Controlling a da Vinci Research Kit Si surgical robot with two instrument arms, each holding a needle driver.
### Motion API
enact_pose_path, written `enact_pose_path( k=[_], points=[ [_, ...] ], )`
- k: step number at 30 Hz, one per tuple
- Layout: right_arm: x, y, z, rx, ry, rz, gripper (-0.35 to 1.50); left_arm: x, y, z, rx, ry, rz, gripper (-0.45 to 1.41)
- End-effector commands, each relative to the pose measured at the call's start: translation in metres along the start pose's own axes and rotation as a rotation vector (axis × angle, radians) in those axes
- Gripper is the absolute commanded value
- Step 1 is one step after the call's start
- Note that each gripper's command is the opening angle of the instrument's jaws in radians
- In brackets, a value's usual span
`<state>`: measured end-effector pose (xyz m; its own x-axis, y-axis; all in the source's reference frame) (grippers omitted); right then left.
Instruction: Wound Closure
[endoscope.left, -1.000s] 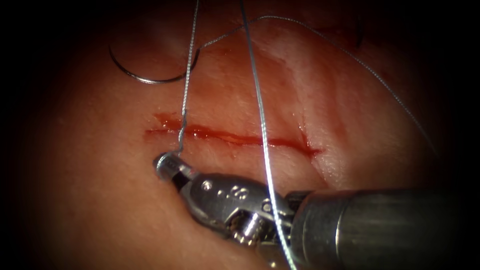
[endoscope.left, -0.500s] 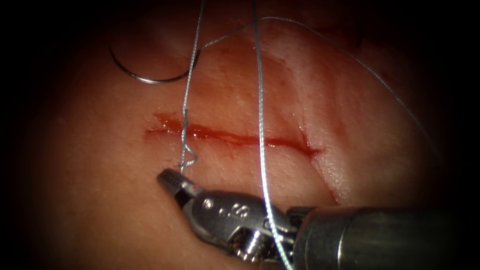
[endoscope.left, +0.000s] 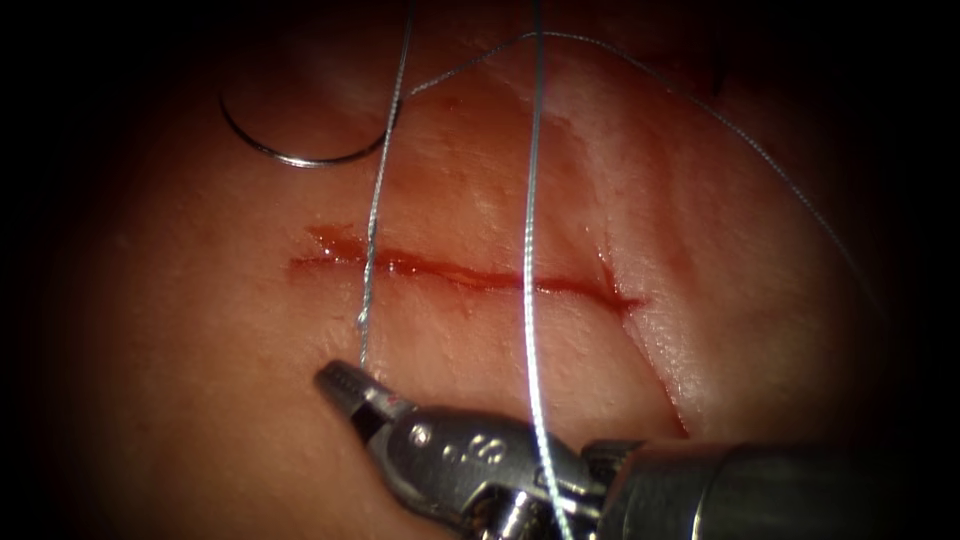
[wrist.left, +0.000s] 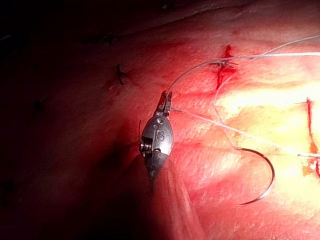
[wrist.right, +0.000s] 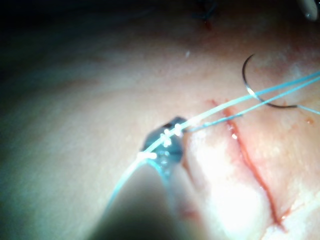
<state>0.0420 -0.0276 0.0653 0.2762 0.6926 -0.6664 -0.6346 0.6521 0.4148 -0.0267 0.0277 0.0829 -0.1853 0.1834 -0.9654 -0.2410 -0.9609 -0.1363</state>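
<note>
Low in the endoscope frame, the right arm's pincer (endoscope.left: 345, 383) is clamped shut on the short end of the thread (endoscope.left: 372, 230). That strand was kinked half a second ago; it now runs straight up across the left part of the cut (endoscope.left: 470, 277) and out at the top edge as the tool eases down and away.

The curved needle (endoscope.left: 300, 160) lies loose on the tissue (endoscope.left: 200, 400) at upper left, above the cut's left end, held by nothing and not in the tissue. It shows likewise in the left wrist view (wrist.left: 267, 175). A second strand (endoscope.left: 530, 300) drops from the top centre, crosses the cut and passes over the tool's wrist. Red fluid (endoscope.left: 335, 240) pools at the cut's left end.

Done well, the draw likely calls for a slow, even pull along the strand's own line. The grip should be firm enough that the short end does not slip. The draped strand should be watched for snagging on the wrist joint.
</note>
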Motion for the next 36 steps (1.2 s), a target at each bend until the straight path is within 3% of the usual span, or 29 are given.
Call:
enact_pose_path(
  k=[1,36],
  points=[
    [-0.0004,-0.0009,0.0005,0.008,0.000,0.000,-0.35,-0.0005,-0.0005,0.0008,0.006,0.001,0.005,-0.45],
    [-0.0027,-0.0056,-0.0010,0.101,-0.073,-0.052,-0.35,-0.0005,-0.0012,0.0022,0.057,-0.022,0.019,-0.45]
  ],
)
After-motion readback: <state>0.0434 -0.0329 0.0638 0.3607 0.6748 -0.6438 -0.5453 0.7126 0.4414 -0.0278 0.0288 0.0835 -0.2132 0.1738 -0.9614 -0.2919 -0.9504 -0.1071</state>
